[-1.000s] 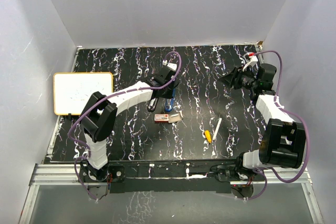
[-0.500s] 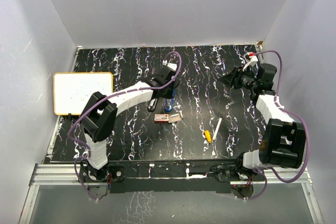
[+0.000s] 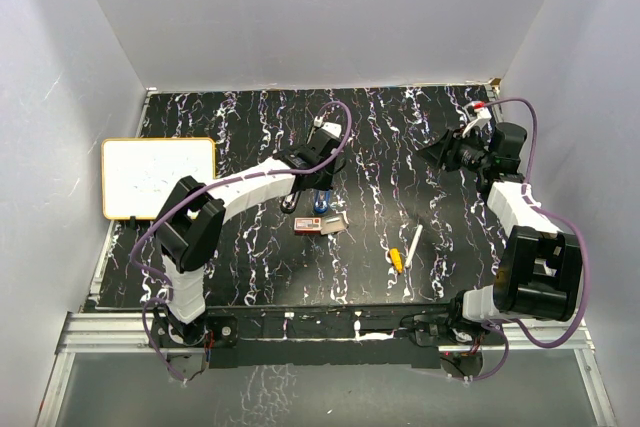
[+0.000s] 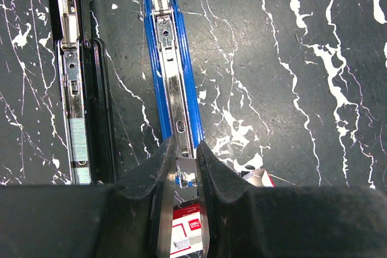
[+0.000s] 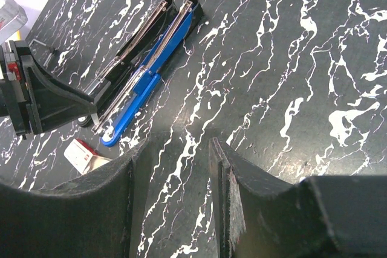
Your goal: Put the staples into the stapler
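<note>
- Black white-veined marble table (image 3: 400,127) is sitting between plain grey walls; a whiteboard (image 3: 158,177) is lying at its left edge.
- Left gripper (image 4: 185,148) is pinching almost closed on a thin silver piece (image 4: 184,167) at the near end of the open blue stapler (image 4: 172,77); I cannot tell whether it is a staple strip or the rail.
- The staples (image 4: 184,237) box is lying just below those fingers, tray out.
- Black stapler (image 4: 78,89) is lying open beside the blue 1.
- Over the last 1 second the left wrist is only creeping slightly; the box and both staplers are staying put.
- Judgement: fine alignment is happening, loading not yet done.
- Right gripper (image 5: 181,143) is hovering spread and empty, well apart.
</note>
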You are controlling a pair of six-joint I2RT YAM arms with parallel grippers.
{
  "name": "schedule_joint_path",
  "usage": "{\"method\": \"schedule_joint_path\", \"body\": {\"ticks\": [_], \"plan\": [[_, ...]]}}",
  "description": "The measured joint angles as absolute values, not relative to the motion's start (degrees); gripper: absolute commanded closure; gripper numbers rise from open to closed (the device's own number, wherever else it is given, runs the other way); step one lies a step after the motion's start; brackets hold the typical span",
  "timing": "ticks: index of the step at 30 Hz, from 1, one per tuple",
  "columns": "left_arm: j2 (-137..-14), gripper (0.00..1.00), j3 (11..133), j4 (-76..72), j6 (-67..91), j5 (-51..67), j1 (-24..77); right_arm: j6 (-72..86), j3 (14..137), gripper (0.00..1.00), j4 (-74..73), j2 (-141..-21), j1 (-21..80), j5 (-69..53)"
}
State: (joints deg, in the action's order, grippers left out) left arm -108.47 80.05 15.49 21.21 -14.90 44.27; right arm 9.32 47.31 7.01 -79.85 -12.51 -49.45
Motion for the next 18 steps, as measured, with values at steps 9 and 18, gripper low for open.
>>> {"method": "schedule_joint_path", "body": {"ticks": [9, 18], "plan": [[-108.5, 1.00, 80.0, 15.5, 21.0, -15.9, 44.5, 9.3, 47.0, 0.55, 7.6, -79.8, -12.5, -49.5], [-108.5, 1.00, 80.0, 15.5, 21.0, -16.1, 44.6, 9.4, 47.0, 0.55, 7.6, -79.8, -12.6, -49.5]]}}
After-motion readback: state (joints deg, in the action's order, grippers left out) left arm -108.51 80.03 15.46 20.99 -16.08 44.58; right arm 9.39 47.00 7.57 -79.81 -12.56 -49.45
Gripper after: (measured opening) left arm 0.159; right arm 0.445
